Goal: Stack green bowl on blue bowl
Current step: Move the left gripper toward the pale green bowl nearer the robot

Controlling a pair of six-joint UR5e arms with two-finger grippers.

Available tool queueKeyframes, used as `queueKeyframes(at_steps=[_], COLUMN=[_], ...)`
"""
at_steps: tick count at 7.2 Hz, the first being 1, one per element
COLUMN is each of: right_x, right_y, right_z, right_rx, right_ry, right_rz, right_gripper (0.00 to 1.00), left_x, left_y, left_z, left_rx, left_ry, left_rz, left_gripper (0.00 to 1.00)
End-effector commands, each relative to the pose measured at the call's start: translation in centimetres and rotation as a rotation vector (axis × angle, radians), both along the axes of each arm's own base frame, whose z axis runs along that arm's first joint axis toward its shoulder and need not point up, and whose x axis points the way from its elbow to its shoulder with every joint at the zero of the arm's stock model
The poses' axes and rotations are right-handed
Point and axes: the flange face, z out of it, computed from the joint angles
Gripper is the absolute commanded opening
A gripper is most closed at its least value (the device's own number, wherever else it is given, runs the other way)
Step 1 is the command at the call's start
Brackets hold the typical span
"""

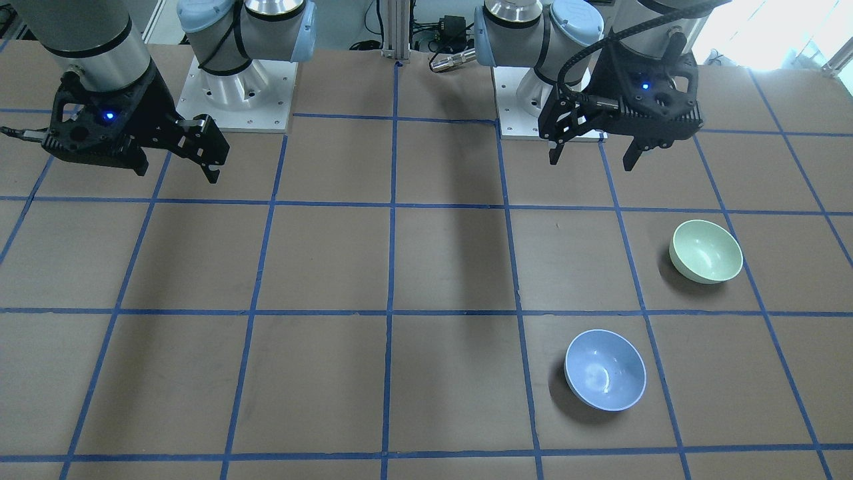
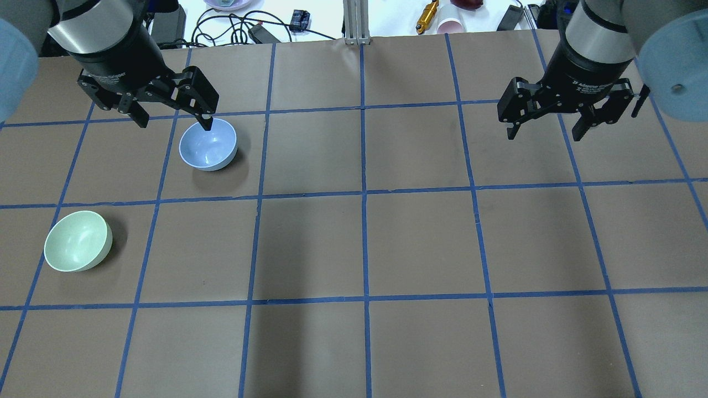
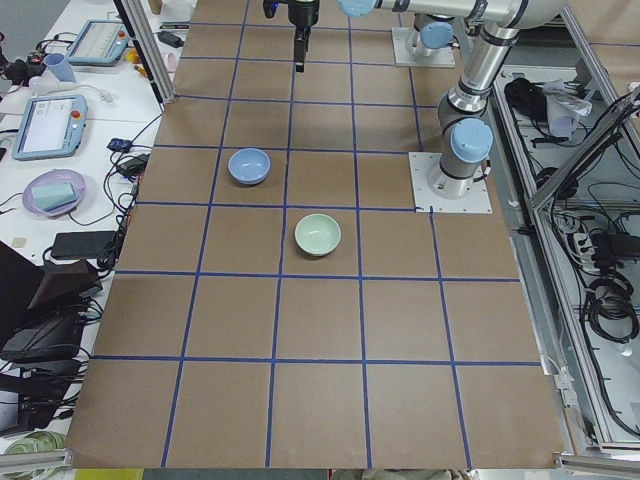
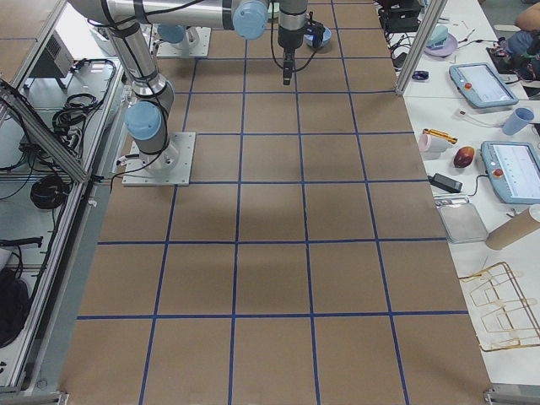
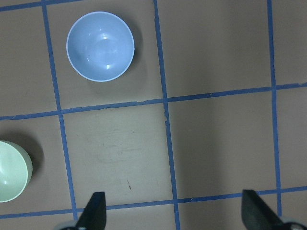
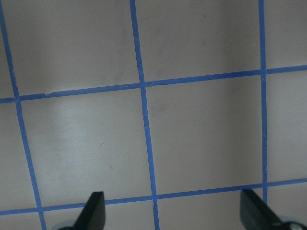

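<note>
The green bowl (image 1: 706, 251) stands upright on the brown table, on my left side; it also shows in the overhead view (image 2: 77, 241) and at the left edge of the left wrist view (image 5: 9, 171). The blue bowl (image 1: 605, 370) stands upright about one grid square away, further from my base (image 2: 208, 143) (image 5: 100, 46). The two bowls are apart. My left gripper (image 2: 175, 124) is open and empty, held high above the table near the blue bowl. My right gripper (image 2: 543, 136) is open and empty, high over bare table on the right side (image 6: 172, 213).
The table is brown with a blue tape grid (image 2: 363, 193). The two arm base plates (image 1: 236, 93) (image 1: 533, 113) sit at my edge of the table. Cables, a cup and small tools (image 2: 437, 16) lie beyond the far edge.
</note>
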Motion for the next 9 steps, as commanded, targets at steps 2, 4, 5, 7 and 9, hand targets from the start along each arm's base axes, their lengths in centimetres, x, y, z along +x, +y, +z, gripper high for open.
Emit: queueKeyframes(at_steps=[2,4,5,7,9], right_x=[0.02,0.0,0.0,0.0,0.0], right_y=[0.0,0.0,0.0,0.0,0.0], right_z=[0.0,0.0,0.0,0.0,0.0], right_rx=[0.0,0.0,0.0,0.0,0.0], right_ry=[-0.002,0.0,0.0,0.0,0.0], right_rz=[0.0,0.0,0.0,0.0,0.0], right_gripper=[1.0,1.0,1.0,1.0,1.0], left_x=[0.0,0.01,0.03,0.26,0.26], left_y=[0.19,0.22,0.22,0.24,0.44], left_z=[0.41,0.18,0.24,0.5,0.22], left_rx=[-0.004,0.006,0.007,-0.001,0.014], left_ry=[0.001,0.0,-0.002,-0.003,-0.003], left_rz=[0.0,0.0,0.0,0.005,0.005], left_gripper=[1.0,1.0,1.0,1.0,1.0])
